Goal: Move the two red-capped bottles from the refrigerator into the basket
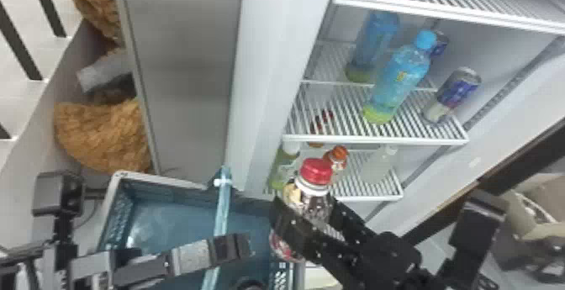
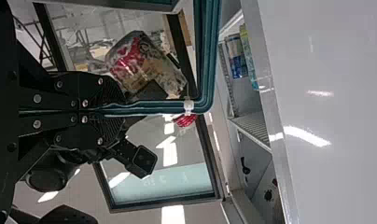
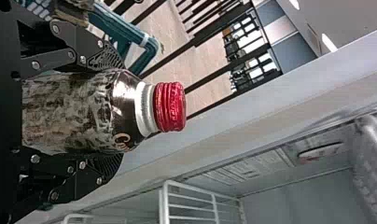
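In front of the open refrigerator [image 1: 275, 58], a red-capped bottle [image 1: 316, 171] hung tilted in the right gripper [image 1: 305, 211].
The right jaws were clamped around its body, cap clear of them, beside the teal basket's [image 1: 162, 178] refrigerator-side edge in the head view; the left gripper [image 1: 244, 246] had its jaws closed on the basket handle [image 1: 221, 213]. On a wire shelf [image 1: 378, 139] stood a blue-capped bottle [image 1: 399, 79] and a drink can [image 1: 453, 93], with an orange-capped bottle [image 1: 337, 155] lower down.
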Controlling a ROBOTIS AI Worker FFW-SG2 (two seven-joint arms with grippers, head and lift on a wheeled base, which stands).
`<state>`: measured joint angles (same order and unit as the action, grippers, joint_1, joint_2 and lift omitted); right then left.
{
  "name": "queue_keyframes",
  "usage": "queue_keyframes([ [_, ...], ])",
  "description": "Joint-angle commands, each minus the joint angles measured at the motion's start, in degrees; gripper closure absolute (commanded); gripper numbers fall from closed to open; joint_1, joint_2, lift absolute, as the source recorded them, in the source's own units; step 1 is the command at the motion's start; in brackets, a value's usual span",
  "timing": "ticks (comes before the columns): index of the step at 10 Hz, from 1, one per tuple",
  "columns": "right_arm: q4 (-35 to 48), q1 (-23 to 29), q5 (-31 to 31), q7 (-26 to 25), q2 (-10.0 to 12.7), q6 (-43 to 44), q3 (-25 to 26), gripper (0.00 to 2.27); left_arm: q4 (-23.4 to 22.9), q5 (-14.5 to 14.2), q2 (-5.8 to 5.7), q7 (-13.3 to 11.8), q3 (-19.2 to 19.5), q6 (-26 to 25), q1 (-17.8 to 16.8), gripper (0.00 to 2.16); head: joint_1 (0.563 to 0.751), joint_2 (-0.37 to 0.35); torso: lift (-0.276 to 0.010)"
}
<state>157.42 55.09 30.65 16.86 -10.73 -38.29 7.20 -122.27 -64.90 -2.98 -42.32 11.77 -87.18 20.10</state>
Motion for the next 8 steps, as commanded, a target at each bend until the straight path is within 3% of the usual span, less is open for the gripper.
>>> queue_keyframes([
  [1, -0.83, -0.53, 0.08, 0.45, 0.19, -0.24, 0.0, 0.25, 0.0, -0.11, -0.1, 0.04, -0.11, 0.0, 0.0, 1.21, 0.695, -0.239, 0.0],
  [2, -0.97, -0.53, 0.08, 0.54, 0.28, -0.24, 0.11, 0.09, 0.0, -0.23, -0.1, -0.05, 0.0, 0.0, 0.0, 1.21, 0.695, -0.238, 0.0],
  [4, -1.26, -0.53, -0.38, 1.33, 1.07, 0.32, 1.83, 0.12, 0.0, -0.23, -0.19, 0.04, 0.0, 0.0, 0.14, 1.21, 0.695, -0.241, 0.0],
  [6, -3.93, -0.25, -2.32, 3.61, 2.12, 7.35, 4.34, 0.11, 0.0, -0.11, -0.19, 0.04, -0.11, 0.0, 0.0, 1.21, 0.695, -0.266, 0.0],
  [8, -7.72, 0.73, -5.75, 5.28, 4.58, 16.77, 8.57, 0.12, 0.0, -0.11, -0.19, 0.04, 0.0, 0.0, 0.14, 1.21, 0.695, -0.308, 0.0],
])
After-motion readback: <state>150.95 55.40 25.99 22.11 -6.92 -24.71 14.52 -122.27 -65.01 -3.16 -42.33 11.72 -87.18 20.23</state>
